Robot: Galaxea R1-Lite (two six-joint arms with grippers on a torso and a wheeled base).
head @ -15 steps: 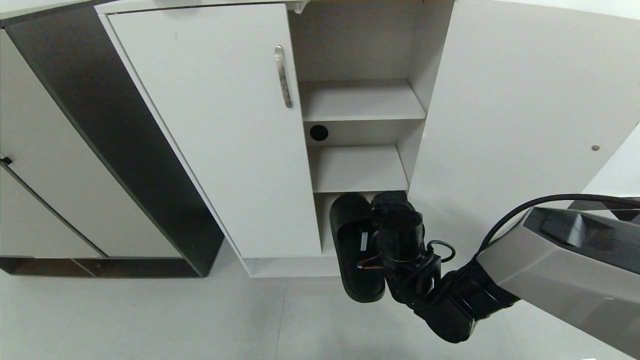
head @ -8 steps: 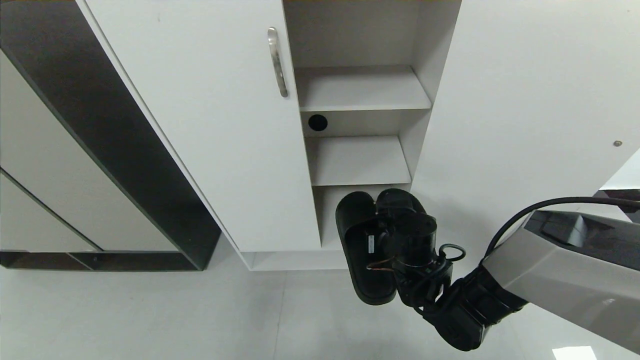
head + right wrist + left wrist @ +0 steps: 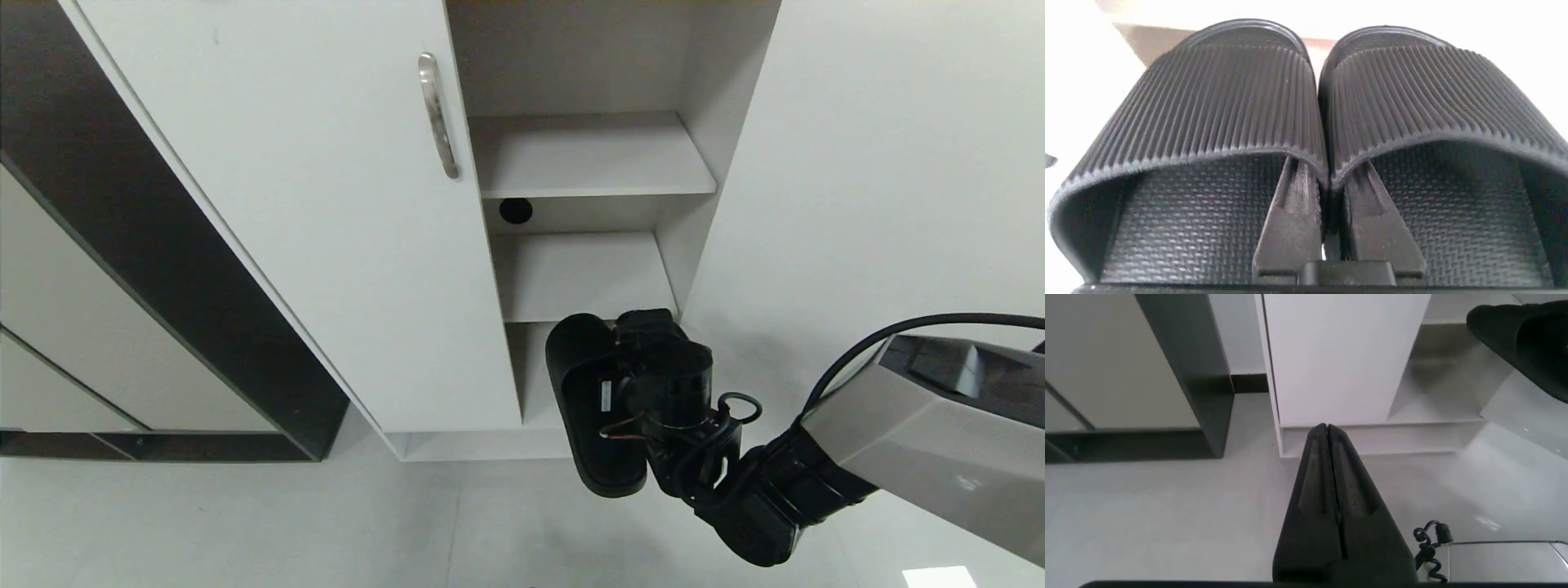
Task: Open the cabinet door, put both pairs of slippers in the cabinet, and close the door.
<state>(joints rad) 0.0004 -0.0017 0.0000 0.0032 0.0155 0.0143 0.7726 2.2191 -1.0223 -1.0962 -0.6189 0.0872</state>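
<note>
Head view: a white cabinet (image 3: 694, 147) stands on a pale tiled floor (image 3: 245, 523). Its left door (image 3: 310, 204) is closed and carries an upright metal handle (image 3: 437, 114). Its right door (image 3: 882, 180) is swung wide open. Behind the open door lie an upper shelf (image 3: 588, 151), a middle shelf (image 3: 584, 273) and, below that, the bottom compartment (image 3: 531, 367). A round hole (image 3: 515, 211) sits in the back wall between the two shelves. A dark panel (image 3: 147, 220) runs along the cabinet's left side.

A pair of black slippers (image 3: 592, 408) hangs side by side in front of the bottom compartment. The toes point into the cabinet at the compartment's mouth and the heels reach out over the floor, clear of it. How far the toes have passed the cabinet's front edge cannot be told.

From the right wrist view, the right gripper (image 3: 1327, 204) has one finger inside each slipper, under the ribbed straps. The fingers are drawn close together and pinch the two adjoining inner walls between them, so both slippers are held as one.

From the left wrist view, the left gripper (image 3: 1327, 445) has its fingers pressed flat together with nothing between them. It hangs above the floor, well apart from the slippers, facing the foot of the closed door.
</note>
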